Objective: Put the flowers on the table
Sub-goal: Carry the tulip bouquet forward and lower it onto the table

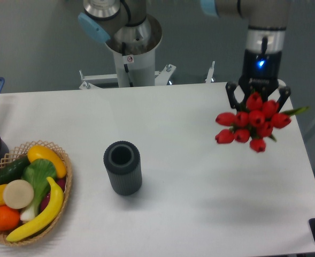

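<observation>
A woven wicker basket [66,176] of glossy fruit sits nearest, by the ribbed dark cylinder [123,167]. My gripper [258,96] pinches the flowers [252,124], smooth red buds, above the matte white table [200,182] near its right edge

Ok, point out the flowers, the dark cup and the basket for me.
flowers [252,124], fixed camera, middle red bud of the bunch.
dark cup [123,167], fixed camera, ribbed side wall.
basket [67,184], fixed camera, right woven rim.
</observation>
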Available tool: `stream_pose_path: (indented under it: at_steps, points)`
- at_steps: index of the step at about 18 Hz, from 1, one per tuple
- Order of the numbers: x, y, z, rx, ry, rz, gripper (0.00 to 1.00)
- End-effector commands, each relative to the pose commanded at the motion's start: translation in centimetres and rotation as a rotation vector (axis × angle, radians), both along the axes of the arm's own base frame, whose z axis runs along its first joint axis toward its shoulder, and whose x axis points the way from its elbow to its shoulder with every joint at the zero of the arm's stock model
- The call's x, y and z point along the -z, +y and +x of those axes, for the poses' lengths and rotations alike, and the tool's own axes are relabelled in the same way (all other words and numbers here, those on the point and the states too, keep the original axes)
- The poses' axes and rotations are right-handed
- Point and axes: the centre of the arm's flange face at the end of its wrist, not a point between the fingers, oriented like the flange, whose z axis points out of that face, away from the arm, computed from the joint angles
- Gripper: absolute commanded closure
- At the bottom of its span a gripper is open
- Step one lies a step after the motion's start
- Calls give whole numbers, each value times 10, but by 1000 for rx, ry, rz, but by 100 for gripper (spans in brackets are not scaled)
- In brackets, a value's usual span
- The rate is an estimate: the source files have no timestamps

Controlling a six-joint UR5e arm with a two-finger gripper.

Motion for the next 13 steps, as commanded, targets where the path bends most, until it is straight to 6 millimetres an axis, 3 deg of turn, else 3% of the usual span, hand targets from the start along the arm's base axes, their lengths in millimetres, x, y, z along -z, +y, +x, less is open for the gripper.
stream_pose_path:
  at_steps: [9,13]
  points:
    - [66,35,9,45,43,-350,52]
    - [88,41,6,50,34,-408,51]
